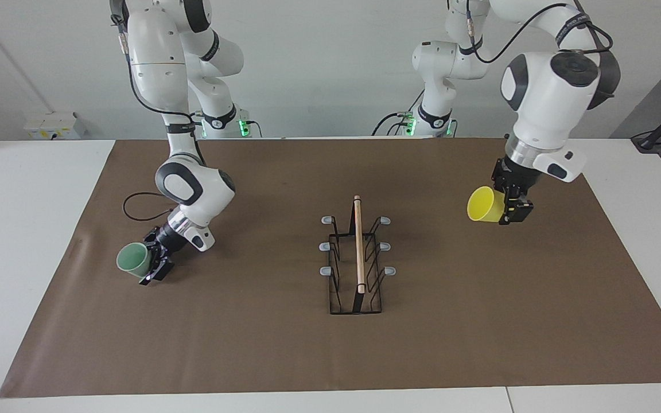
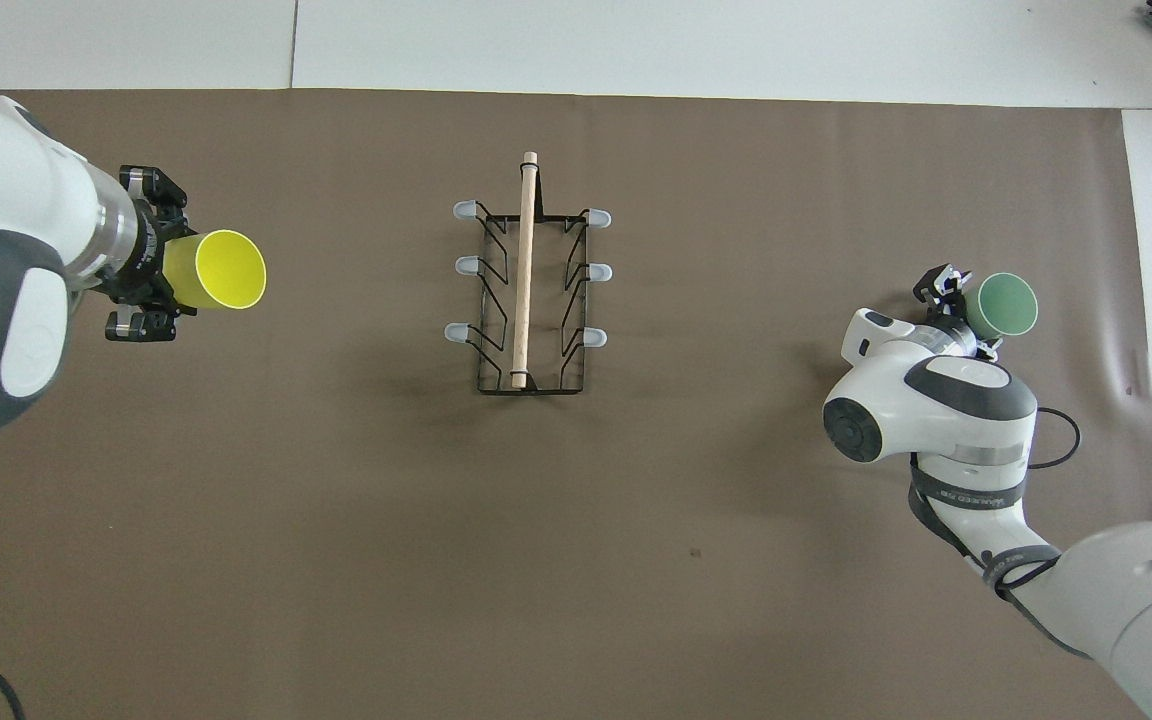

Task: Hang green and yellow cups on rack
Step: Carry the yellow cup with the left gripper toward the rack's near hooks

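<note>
1. Left hand (image 1: 508,207): closed on the yellow cup (image 1: 484,204), holding it in the air over the surface's (image 1: 261,355) left-arm end. The cup lies on its side with its mouth turned toward the rack (image 1: 356,269).

2. Right hand (image 1: 155,261): open around the green cup (image 1: 132,260) at the base end, low over the right-arm end, about midway between the robots' edge and the edge away from them. The cup is tilted with its mouth turned away from the rack. Whether it touches the surface cannot be told.

3. Rack: stands at mid-surface, well apart from both cups. It is a black wire frame with a wooden rod (image 1: 358,244) along the top and six grey-tipped prongs (image 1: 326,246), three to each side. All prongs are bare.

4. Handling, judged: both cups look like thin moulded plastic, so light, fairly stiff, smooth and probably slippery. The tapered wall may let a cup creep out of a pinch. A hold near the base, as at present, leaves the mouth free to pass over a prong.

5. Rack, judged: light wire, likely to shift if a cup is pushed hard against a prong.

6. Surface: a brown matte mat on a white tabletop.
</note>
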